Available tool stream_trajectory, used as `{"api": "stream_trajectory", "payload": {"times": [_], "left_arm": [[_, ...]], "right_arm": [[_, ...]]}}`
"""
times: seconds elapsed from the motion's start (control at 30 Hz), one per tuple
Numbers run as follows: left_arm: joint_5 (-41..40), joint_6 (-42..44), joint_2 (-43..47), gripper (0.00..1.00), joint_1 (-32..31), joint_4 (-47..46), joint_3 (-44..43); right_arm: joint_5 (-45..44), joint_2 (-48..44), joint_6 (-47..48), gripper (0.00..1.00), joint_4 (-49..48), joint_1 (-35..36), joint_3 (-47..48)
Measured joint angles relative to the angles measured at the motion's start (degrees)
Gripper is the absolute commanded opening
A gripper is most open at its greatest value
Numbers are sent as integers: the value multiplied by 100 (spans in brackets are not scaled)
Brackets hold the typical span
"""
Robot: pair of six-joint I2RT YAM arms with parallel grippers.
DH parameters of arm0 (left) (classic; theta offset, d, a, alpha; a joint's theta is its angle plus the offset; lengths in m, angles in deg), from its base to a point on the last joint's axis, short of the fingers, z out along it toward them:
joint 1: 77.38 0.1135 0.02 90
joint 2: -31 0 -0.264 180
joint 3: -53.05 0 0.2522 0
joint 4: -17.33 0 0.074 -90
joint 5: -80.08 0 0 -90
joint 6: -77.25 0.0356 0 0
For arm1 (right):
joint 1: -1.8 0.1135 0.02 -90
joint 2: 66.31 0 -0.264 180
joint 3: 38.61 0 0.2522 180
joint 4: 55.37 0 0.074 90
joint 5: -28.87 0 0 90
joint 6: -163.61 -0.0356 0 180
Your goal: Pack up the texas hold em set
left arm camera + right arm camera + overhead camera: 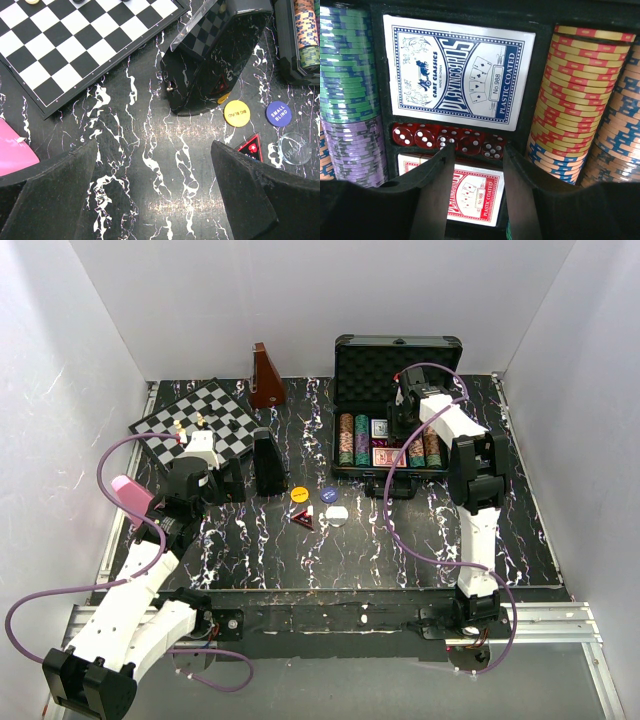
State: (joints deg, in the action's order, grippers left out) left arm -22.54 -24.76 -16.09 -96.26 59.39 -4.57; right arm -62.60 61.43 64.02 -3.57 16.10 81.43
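1. The black case [398, 352] sits open at the back right of the table [380, 540], lid up.
2. Inside it there are striped chip rows [350, 75] on both sides. In the middle there's a blue deck [455, 70], then a row of red dice [450, 139], then a red deck [476, 197].
3. The right gripper [477, 155] hangs right over the dice and red deck, fingers apart, nothing between them.
4. The left gripper [154, 147] is spread wide over bare table, holding nothing.
5. The yellow button [236, 112], blue button [278, 113] and clear dealer button [294, 148] lie loose on the table, close together, outside the case.
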Motion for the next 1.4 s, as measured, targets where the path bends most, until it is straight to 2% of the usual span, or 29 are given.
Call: {"api": "stream_trajectory", "payload": {"times": [0.27, 0.57, 0.83, 1.17, 1.4], "left_arm": [[0, 2, 0, 98, 0, 0, 0], [2, 2, 7, 98, 0, 0, 0], [20, 2, 7, 98, 0, 0, 0], [111, 24, 103, 98, 0, -2, 0], [168, 153, 94, 98, 0, -131, -35]], "right_arm": [[20, -76, -122, 50, 9, 0, -116], [-181, -107, -181, 68, 33, 79, -116], [-214, -435, -42, 72, 136, 127, -116], [-411, -1655, 114, 73, 181, 245, -278], [-743, -3010, 79, 70, 166, 1019, -1113]]}}
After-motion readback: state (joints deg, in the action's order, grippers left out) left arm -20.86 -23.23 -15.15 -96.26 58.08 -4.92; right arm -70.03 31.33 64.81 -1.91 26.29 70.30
